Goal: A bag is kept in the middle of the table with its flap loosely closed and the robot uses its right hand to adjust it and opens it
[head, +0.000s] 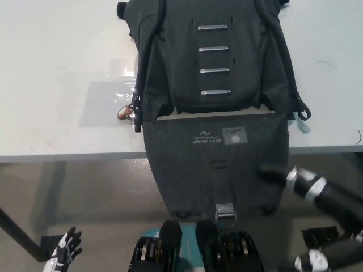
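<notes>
A dark grey backpack (pixel 212 56) lies in the middle of the white table (pixel 51 73). Its flap (pixel 218 164) is folded out toward me and hangs over the table's front edge, inner side up, with a metal clasp (pixel 225 212) at its lower end. Four metal bars run down the bag's uncovered front. My black right hand (pixel 281 174) is blurred, below the table edge by the flap's right side, and does not hold the flap. My white left hand (pixel 64 252) rests at the lower left, far below the table, with its fingers apart.
A clear plastic sheet (pixel 110 90) lies on the table left of the bag. A brown round tag (pixel 123 112) hangs at the bag's left strap. A black table leg (pixel 17 232) crosses the lower left, with dark floor plates near both bottom corners.
</notes>
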